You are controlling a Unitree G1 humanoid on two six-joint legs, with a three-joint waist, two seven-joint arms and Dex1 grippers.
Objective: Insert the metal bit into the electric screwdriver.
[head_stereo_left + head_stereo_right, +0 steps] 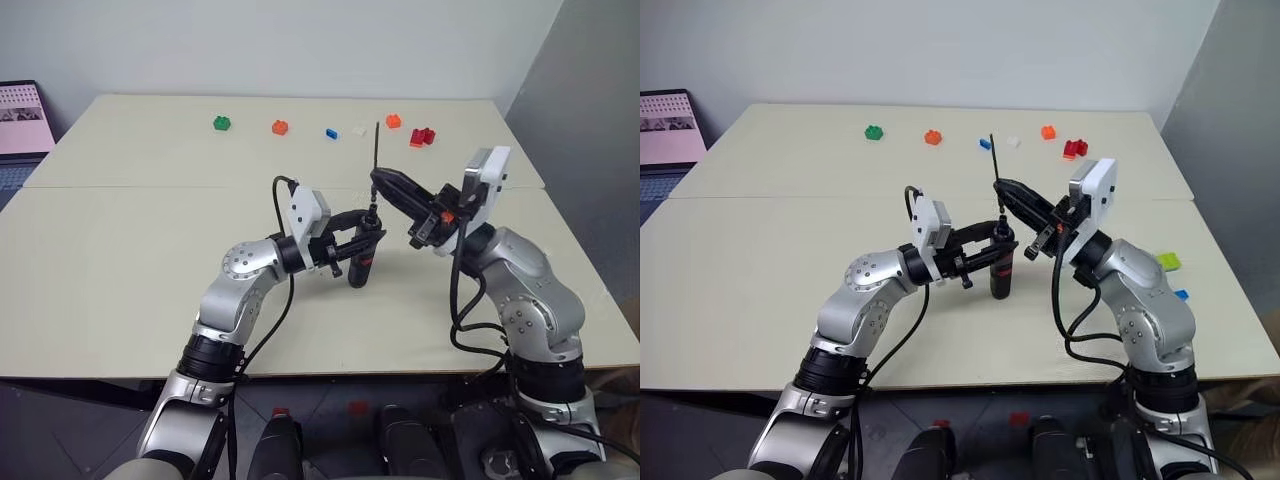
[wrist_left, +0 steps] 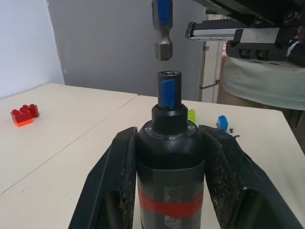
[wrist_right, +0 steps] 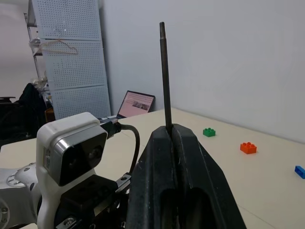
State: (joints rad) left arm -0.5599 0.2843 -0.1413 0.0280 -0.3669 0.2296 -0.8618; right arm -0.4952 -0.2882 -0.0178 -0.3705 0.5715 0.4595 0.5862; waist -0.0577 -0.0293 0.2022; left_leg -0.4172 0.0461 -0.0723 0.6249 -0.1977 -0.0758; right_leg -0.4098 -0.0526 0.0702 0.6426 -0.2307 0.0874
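1. The electric screwdriver (image 1: 362, 258) is held upright by the left hand (image 1: 352, 246), base in the air above the beige surface (image 1: 120, 260), approx. mid-surface; fingers are clamped on its barrel from both sides.
2. The metal bit (image 1: 376, 150) is pinched by the right hand (image 1: 385, 183), fingers closed on it, rod standing near-vertical above them.
3. Left wrist view: the bit's hex end (image 2: 163, 45), blue-marked, is seen just above the screwdriver's blue-marked socket (image 2: 169, 88), a small gap between, not yet inserted. A red band (image 2: 169, 207) is seen on the barrel.
4. Right wrist view: the thin shaft (image 3: 165, 76) is seen rising from between closed fingers (image 3: 200, 162); a laptop (image 3: 136, 105) is seen on the surface behind.
5. Eye views: coloured bricks (image 1: 281, 127) are seen along the far edge.
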